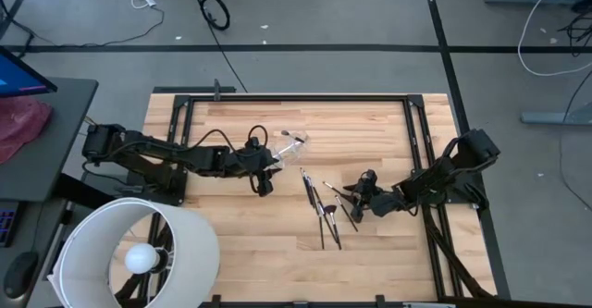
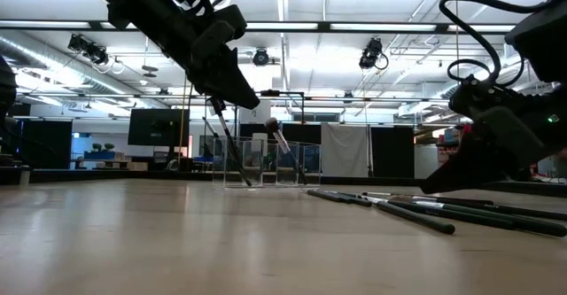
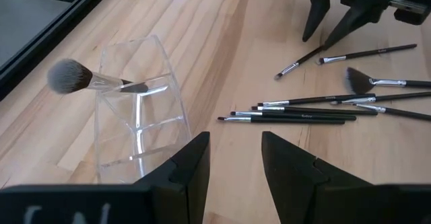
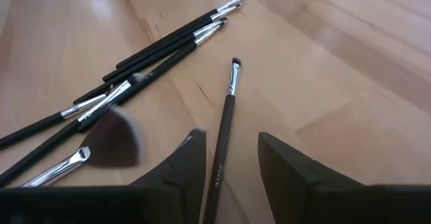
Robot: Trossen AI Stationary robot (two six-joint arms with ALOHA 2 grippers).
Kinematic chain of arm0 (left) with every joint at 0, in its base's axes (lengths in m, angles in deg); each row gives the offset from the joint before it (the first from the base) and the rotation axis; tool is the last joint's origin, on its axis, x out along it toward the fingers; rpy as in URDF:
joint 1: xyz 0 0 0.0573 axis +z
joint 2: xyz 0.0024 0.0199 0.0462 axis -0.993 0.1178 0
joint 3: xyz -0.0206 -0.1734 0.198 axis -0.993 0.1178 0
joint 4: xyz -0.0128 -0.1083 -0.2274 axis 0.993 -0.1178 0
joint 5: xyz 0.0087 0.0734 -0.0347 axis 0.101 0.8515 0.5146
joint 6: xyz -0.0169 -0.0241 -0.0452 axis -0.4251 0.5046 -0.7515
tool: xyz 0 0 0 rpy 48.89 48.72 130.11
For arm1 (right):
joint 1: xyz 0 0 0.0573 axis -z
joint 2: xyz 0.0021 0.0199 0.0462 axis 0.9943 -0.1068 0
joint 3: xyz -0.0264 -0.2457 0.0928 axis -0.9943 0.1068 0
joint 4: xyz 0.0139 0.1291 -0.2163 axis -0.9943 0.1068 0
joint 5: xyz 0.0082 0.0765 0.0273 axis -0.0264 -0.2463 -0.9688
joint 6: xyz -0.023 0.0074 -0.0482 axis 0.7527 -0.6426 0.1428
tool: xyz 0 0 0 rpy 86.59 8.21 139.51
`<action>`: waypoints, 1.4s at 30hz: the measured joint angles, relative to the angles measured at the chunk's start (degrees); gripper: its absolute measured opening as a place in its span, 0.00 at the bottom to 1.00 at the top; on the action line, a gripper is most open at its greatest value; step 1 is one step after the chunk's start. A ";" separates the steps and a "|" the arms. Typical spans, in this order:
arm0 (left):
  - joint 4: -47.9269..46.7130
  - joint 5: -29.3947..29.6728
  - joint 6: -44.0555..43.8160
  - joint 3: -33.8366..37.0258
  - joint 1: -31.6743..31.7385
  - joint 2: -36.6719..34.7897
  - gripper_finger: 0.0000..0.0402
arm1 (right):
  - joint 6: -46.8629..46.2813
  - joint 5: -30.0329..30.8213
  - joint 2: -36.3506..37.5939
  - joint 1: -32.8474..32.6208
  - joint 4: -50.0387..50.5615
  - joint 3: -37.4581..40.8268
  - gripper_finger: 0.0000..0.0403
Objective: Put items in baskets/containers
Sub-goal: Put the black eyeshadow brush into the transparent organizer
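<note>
A clear plastic cup (image 3: 138,133) stands on the wooden table (image 1: 240,243), holding one fluffy grey-tipped brush (image 3: 71,76) that leans on its rim. The cup also shows in the high view (image 1: 292,144) and the low view (image 2: 257,164). Several slim black makeup brushes (image 1: 324,206) lie loose on the table to the cup's right, also in the right wrist view (image 4: 161,46). My left gripper (image 3: 232,167) is open, just left of the cup (image 1: 268,171). My right gripper (image 4: 229,160) is open and low over the brushes (image 1: 356,197). One thin brush (image 4: 229,103) lies between its fingers.
A big white lampshade with a bulb (image 1: 139,252) stands at the table's near left corner. Black frame rails (image 1: 296,95) run around the tabletop. A fan-shaped brush (image 4: 114,140) lies beside my right gripper. Bare wood spreads along the near edge.
</note>
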 joint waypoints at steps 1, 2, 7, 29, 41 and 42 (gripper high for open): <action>0.00 0.00 0.00 0.00 0.00 0.00 0.34 | 0.00 -0.06 -0.31 0.02 -0.04 -0.02 0.34; -0.01 0.00 -0.01 0.00 0.00 0.00 0.34 | 0.00 -0.11 -0.72 0.02 0.00 -0.02 0.34; -0.02 0.00 0.04 0.00 0.00 0.00 0.34 | 0.48 0.08 -2.80 0.24 -1.09 -0.81 0.34; -0.02 -0.02 0.11 0.00 0.00 0.00 0.34 | 0.47 9.92 -18.43 1.18 -8.51 -6.58 0.34; -0.02 -0.22 0.15 0.00 -0.13 0.00 0.34 | 4.58 9.47 -19.66 1.71 -11.81 -6.23 0.33; -0.02 -0.22 0.15 0.00 -0.13 0.00 0.34 | 4.60 9.18 -19.66 2.09 -11.97 -6.24 0.33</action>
